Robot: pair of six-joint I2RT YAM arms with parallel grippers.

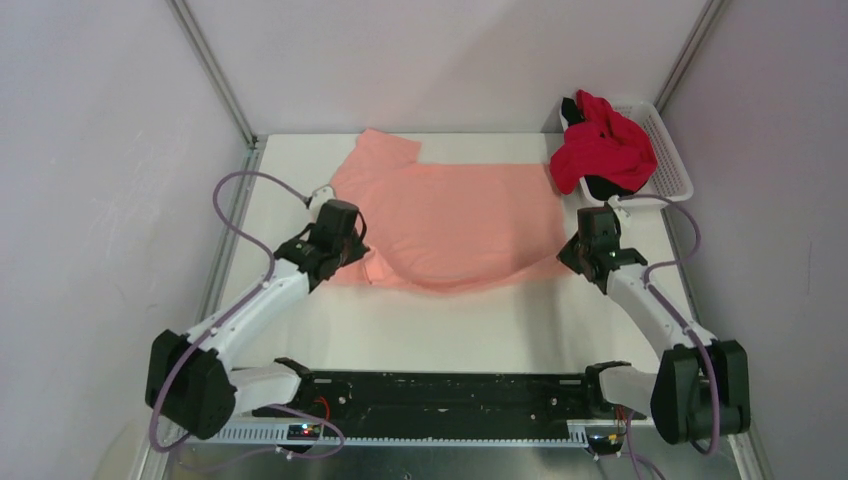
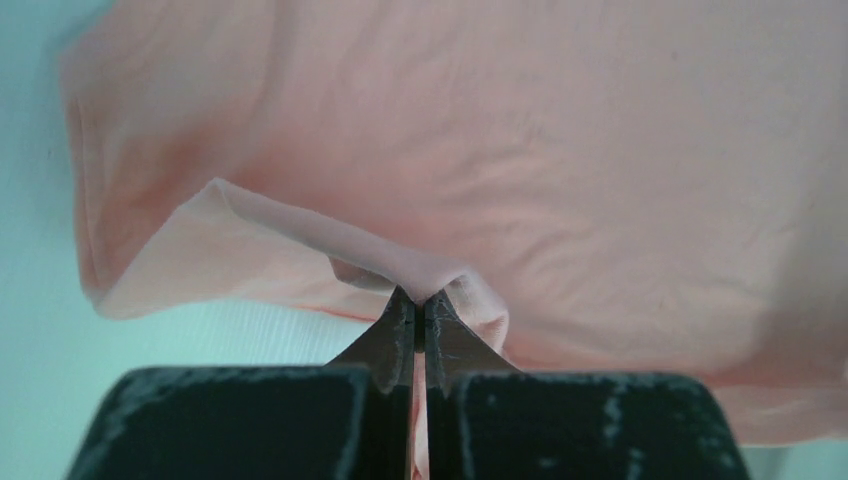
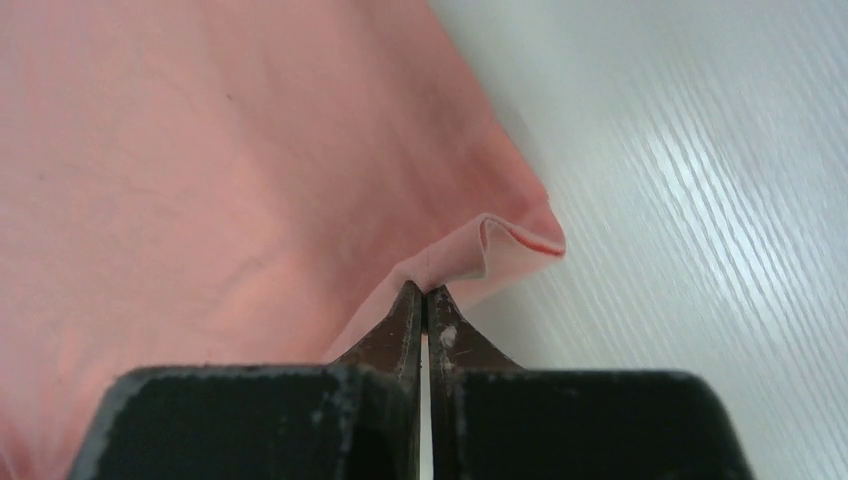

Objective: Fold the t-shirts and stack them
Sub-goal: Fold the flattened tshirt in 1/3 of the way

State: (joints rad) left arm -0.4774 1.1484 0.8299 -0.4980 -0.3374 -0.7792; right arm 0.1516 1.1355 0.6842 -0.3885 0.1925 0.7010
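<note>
As the salmon-pink t-shirt lies spread on the desk, left pincer and right pincer each clamp its near edge tight, presumably to fold it over.

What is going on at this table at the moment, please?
Both arms are handling the salmon-pink t-shirt, spread on the white table. The left gripper is shut on its near left edge, the right gripper on its near right corner. The red t-shirt and the black t-shirt lie bunched in the white basket at the far right, not yet folded.
</note>
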